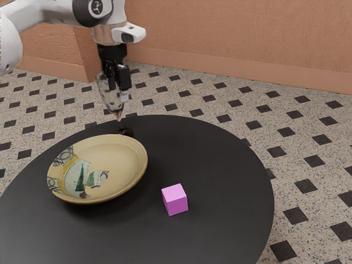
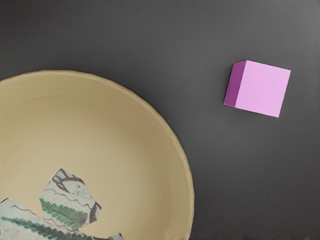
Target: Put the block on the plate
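Okay, so the pink block [image 1: 175,202] is on the round black table [image 1: 225,170], between the plate [image 1: 118,157] and the table edge at the exterior view's right. I can't tell from here if my gripper [image 1: 124,98] is apart or together, but it's up off the tabletop with no block in it. Biggest worry is the glass [image 1: 119,114] by the table's far edge: a low swing could knock it over. A crooked grab might also squirt the block away, or a low carry clip the plate's raised rim. No readable brands, labels or writing, fwiw.
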You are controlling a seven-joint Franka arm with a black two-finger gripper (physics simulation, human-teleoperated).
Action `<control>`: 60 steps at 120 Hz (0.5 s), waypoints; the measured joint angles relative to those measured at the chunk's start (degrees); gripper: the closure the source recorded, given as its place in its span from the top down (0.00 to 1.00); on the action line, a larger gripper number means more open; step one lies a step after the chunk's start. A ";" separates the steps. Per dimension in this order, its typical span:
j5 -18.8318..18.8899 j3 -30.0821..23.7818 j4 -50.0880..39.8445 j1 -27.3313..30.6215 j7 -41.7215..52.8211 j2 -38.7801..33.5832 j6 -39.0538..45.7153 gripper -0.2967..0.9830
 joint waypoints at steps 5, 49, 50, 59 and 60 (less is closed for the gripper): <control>-0.06 0.02 0.00 0.03 0.97 0.02 0.01 0.77; 1.36 -0.14 -7.74 -3.80 6.34 -0.54 6.06 0.77; 1.34 -0.14 -8.02 -3.82 6.43 -0.53 6.33 0.77; 1.24 -0.14 -9.57 -4.25 7.16 -0.24 8.51 0.77; 1.23 -0.14 -9.66 -4.32 7.24 -0.18 8.73 0.77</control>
